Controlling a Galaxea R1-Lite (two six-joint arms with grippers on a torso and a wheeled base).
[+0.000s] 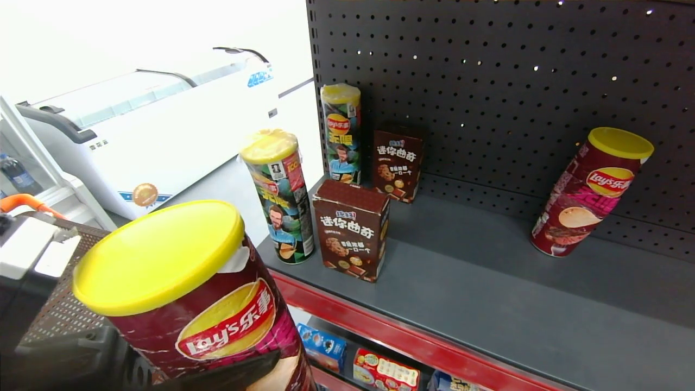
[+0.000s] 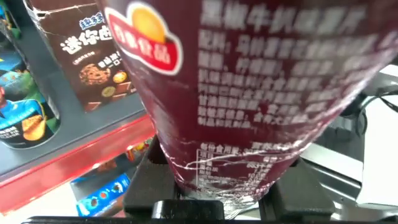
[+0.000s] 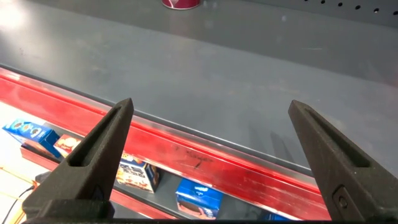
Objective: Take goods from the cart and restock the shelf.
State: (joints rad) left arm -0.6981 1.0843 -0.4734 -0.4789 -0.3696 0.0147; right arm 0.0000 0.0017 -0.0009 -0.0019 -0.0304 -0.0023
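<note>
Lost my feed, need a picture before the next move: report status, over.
Left gripper shut on maroon chips can, off shelf front-left corner. Right gripper open over shelf's red edge. Green can, brown box stand nearest.

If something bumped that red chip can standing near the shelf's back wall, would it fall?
Probably: the red can stands upright near the pegboard, so a sideways push would likely topple it. Being round, it may then roll along the shelf. It looks stiff and probably light.
</note>
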